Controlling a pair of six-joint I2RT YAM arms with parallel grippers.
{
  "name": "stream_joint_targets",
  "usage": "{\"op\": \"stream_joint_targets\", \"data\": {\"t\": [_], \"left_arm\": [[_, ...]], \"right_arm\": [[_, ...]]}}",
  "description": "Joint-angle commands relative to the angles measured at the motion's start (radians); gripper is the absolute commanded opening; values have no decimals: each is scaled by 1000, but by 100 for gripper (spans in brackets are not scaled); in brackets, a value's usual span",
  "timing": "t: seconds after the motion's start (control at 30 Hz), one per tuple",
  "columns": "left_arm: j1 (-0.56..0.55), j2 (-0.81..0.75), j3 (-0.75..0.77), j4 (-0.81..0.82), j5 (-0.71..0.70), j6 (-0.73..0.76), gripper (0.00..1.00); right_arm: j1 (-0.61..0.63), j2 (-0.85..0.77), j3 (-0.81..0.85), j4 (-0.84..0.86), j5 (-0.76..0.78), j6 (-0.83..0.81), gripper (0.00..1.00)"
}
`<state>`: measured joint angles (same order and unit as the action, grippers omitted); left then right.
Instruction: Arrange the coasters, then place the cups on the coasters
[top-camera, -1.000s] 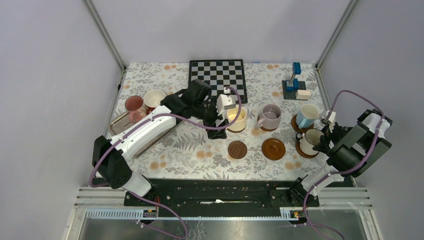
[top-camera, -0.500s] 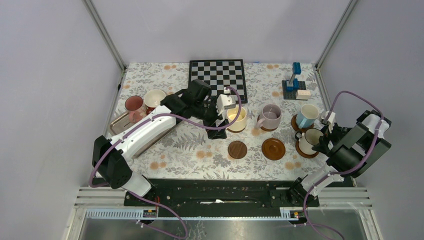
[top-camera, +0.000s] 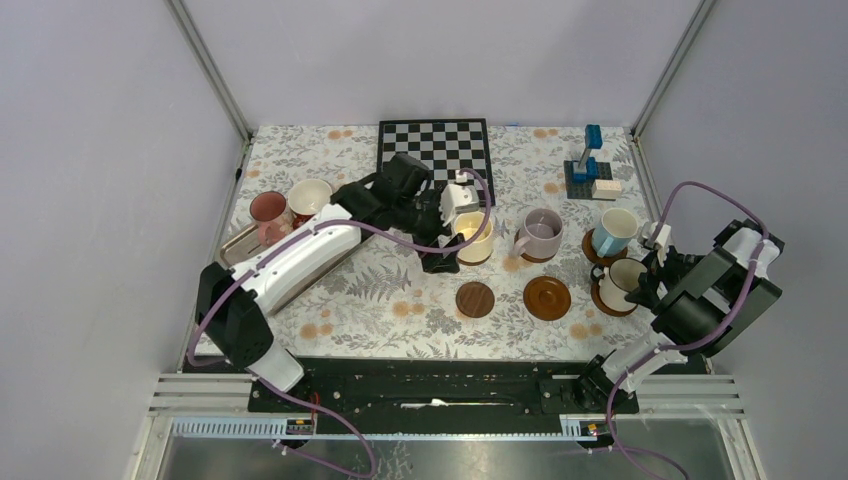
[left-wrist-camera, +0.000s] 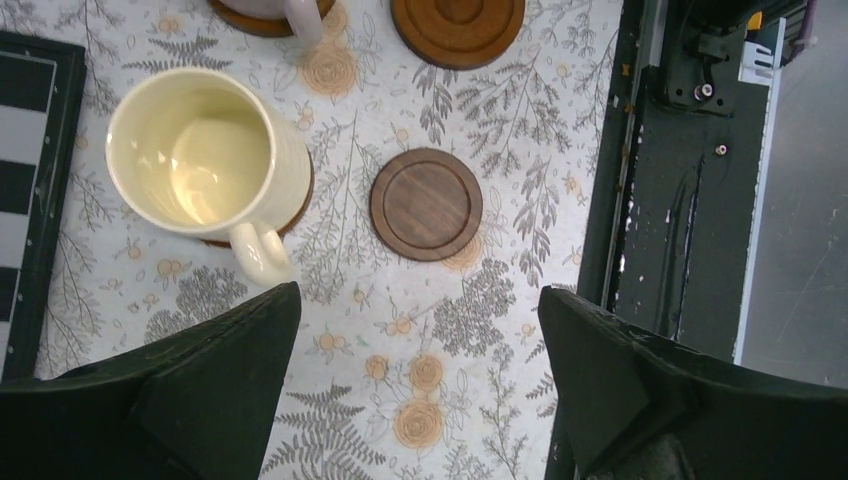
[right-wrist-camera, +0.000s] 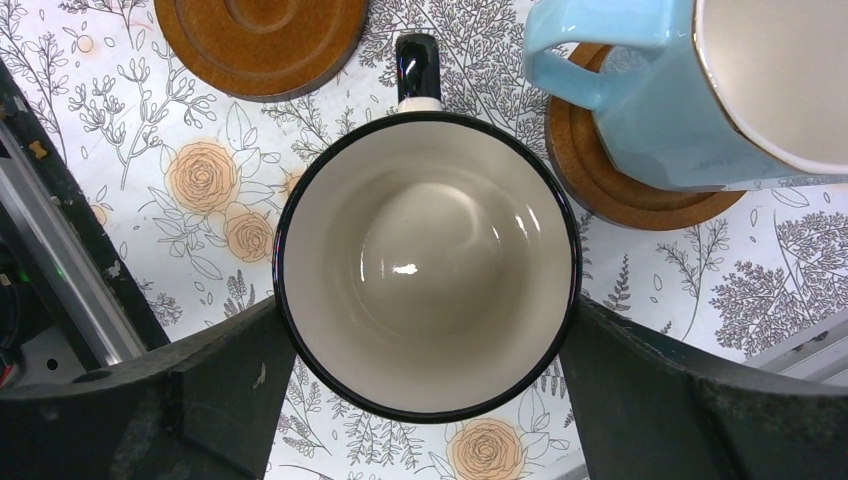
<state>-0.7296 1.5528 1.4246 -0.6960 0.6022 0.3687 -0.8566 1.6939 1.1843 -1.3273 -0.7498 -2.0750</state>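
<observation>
From above, my left claw (top-camera: 437, 260) hangs spread just beside the yellow mug (top-camera: 472, 238). My right claw (top-camera: 640, 288) straddles the white mug (top-camera: 627, 276), which sits on a coaster. The lilac mug (top-camera: 541, 233) and blue mug (top-camera: 613, 230) sit on coasters too. The dark coaster (top-camera: 475, 299) and brown coaster (top-camera: 547, 297) lie bare. The pink mug (top-camera: 268, 212) and red mug (top-camera: 308, 198) stand on the tray (top-camera: 235, 252).

On my left wrist, my fingers (left-wrist-camera: 230, 380) gape, holding nothing. The yellow mug (left-wrist-camera: 200, 160) is on its coaster, near the dark coaster (left-wrist-camera: 427, 204).

On my right wrist, my fingers (right-wrist-camera: 200, 390) stand wide, flanking the white mug (right-wrist-camera: 428, 265); I cannot tell whether they touch it.
</observation>
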Motion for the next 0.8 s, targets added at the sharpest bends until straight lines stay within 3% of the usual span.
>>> {"op": "stream_joint_targets", "data": {"t": [0.0, 0.23, 0.53, 0.67, 0.77], "left_arm": [[-34, 48, 97, 53, 9, -7, 99], [-102, 213, 288, 195, -10, -119, 99], [-209, 477, 493, 473, -157, -274, 99], [-257, 559, 563, 531, -183, -250, 91], [-271, 629, 620, 530, -104, -237, 81]], "right_arm": [[-7, -62, 8, -38, -47, -432, 100], [-10, -71, -16, -27, -67, -466, 99], [-10, -64, -46, -11, -91, -506, 100], [-11, -59, -56, -13, -90, -535, 100], [-11, -63, -81, 4, -82, -562, 100]]}}
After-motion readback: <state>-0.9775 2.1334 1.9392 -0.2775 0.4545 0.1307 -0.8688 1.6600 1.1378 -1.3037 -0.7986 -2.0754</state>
